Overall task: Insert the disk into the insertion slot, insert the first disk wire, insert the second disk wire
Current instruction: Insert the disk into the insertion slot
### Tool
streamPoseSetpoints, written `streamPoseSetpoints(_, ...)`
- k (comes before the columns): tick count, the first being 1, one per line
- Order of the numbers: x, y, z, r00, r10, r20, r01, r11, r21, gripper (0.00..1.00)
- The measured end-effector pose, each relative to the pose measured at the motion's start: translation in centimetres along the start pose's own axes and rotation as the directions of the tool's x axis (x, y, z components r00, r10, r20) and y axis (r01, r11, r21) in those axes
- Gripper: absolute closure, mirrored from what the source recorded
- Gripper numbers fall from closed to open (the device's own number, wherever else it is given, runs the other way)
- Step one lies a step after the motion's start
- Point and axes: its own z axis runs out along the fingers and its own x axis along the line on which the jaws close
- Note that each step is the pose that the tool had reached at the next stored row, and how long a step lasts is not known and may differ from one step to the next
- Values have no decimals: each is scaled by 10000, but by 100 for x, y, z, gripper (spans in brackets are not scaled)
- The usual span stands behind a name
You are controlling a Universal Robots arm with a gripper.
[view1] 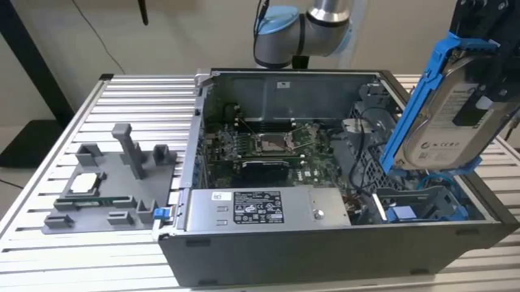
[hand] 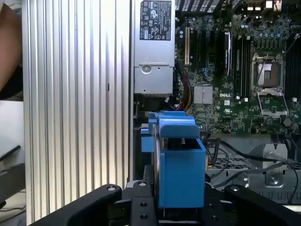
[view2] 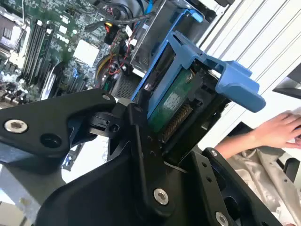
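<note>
My gripper is shut on the disk, a silver-grey drive with a white label in a bright blue carrier frame. It holds the disk tilted on edge, in the air above the right end of the open computer case. Below it is the grey drive cage with the insertion slot, and another blue-fronted carrier sits low in the cage. In the second wrist view the disk shows its green board between the black fingers. In the first wrist view the blue carrier stands over the case edge. Dark cables lie beside the cage.
The case holds a motherboard and a power supply. At the exterior view's left, a grey fixture plate with small parts lies on the ribbed aluminium table. A person's hand rests beyond the table edge.
</note>
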Motion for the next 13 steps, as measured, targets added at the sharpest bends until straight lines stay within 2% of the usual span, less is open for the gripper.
streamPoseSetpoints(5, 2, -1, 20, 10000, 0, 0, 0, 10000, 0, 100)
streamPoseSetpoints(11, 35, -34, 129, 10000, -2, 44, 2, 10000, 0, 100)
streamPoseSetpoints(13, 34, -48, 162, 10000, -3, 84, 3, 10000, -1, 100)
